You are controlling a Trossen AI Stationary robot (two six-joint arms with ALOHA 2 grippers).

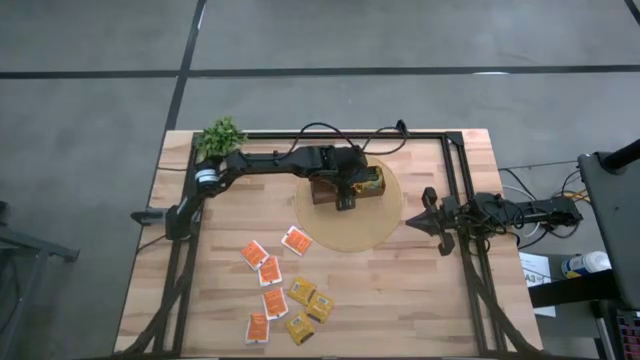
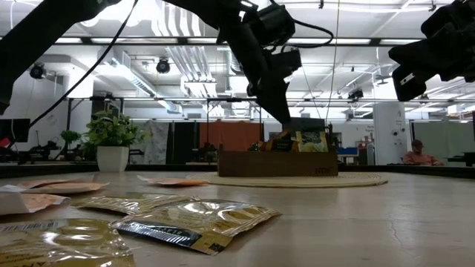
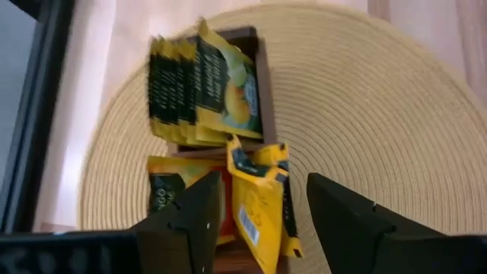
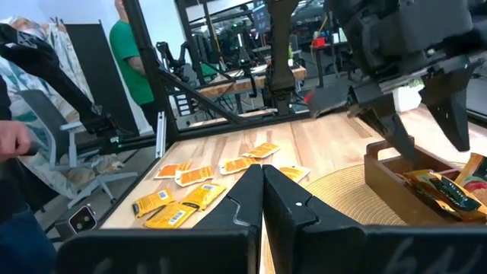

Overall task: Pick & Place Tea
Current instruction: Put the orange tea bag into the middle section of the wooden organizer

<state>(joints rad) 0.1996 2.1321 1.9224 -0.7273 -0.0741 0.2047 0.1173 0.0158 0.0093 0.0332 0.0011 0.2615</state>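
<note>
Tea sachets (image 1: pixel 283 290) lie scattered on the pale wood-plank worktop (image 1: pixel 420 300) ahead of me: flat, square, crinkly foil packets, orange-and-white ones nearer the left arm's base, yellow ones beside them. More stand on edge in the brown wooden box (image 1: pixel 345 190), which sits on a round woven straw mat (image 1: pixel 375 228). My left claw (image 3: pixel 260 205) hangs over that box with its dark fingers parted, and a yellow sachet (image 3: pixel 259 205) stands tilted in the gap between them; I can't tell whether either finger touches it. Beyond it, a row of yellow sachets with dark labels (image 3: pixel 202 91) fills the end compartment. My right claw (image 4: pixel 262 190) waits over the worktop's right side, fingers pressed together, holding nothing.
</note>
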